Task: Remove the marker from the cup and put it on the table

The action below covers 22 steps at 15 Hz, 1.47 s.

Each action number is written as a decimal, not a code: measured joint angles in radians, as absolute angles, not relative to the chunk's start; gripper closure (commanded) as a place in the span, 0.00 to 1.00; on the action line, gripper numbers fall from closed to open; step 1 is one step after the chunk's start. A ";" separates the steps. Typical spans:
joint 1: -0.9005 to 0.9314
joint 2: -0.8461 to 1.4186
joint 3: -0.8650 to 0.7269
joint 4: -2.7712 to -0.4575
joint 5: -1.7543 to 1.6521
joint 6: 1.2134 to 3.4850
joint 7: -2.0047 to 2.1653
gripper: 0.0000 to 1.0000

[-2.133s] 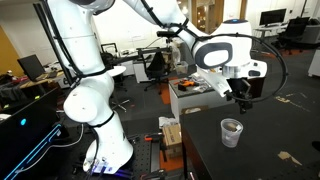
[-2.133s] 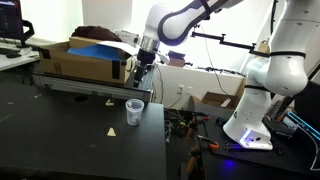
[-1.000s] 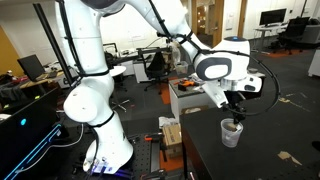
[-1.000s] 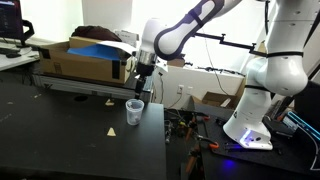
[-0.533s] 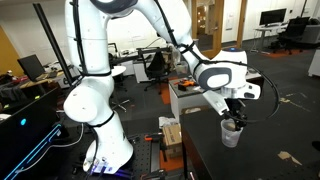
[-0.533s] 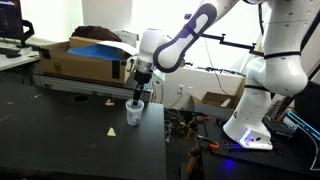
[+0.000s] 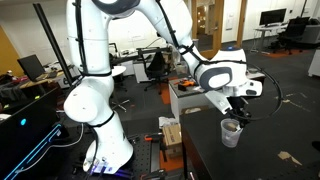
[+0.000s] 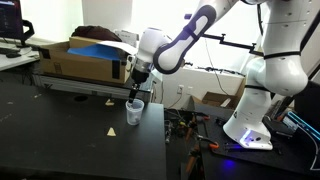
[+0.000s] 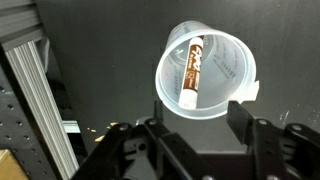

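Observation:
The translucent cup [image 7: 231, 132] stands upright on the dark table [image 7: 270, 150] near its edge, and shows in both exterior views [image 8: 134, 112]. In the wrist view the cup [image 9: 235, 70] is seen from above. The marker [image 9: 193, 70], brownish with a white end, leans inside it. My gripper [image 7: 237, 111] hangs open just above the cup's rim, and also shows in an exterior view [image 8: 136, 93]. In the wrist view its two fingers [image 9: 200, 125] stand apart, with the near side of the rim between them, and hold nothing.
A cardboard box with a blue top [image 8: 85, 58] sits behind a metal rail [image 8: 85, 85] at the table's far side; the rail also shows in the wrist view [image 9: 35, 90]. Pale tape marks [image 8: 111, 131] lie on the tabletop. The table edge drops off right beside the cup.
My gripper has come down from well above the cup to just over its rim. It has begun to close. The cup and marker have not moved.

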<state>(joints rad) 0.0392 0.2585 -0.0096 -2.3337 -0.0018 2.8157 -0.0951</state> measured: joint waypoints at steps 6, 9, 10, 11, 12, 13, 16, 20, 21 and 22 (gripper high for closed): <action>0.039 0.258 -0.009 -2.351 -0.002 2.816 -0.064 0.53; 0.039 0.258 -0.008 -2.381 -0.002 2.825 -0.050 0.46; 0.039 0.258 -0.007 -2.393 -0.002 2.830 -0.050 0.44; 0.039 0.258 -0.006 -2.405 -0.002 2.838 -0.050 0.44; 0.039 0.258 -0.004 -2.417 -0.002 2.851 -0.050 0.42; 0.039 0.258 -0.001 -2.428 -0.002 2.866 -0.050 0.45; 0.040 0.261 0.012 -2.454 -0.002 2.927 -0.051 0.46; 0.041 0.269 0.020 -2.470 -0.002 2.997 -0.052 0.46; 0.041 0.272 0.020 -2.471 -0.002 3.009 -0.052 0.46; 0.041 0.274 0.020 -2.471 -0.002 3.015 -0.052 0.46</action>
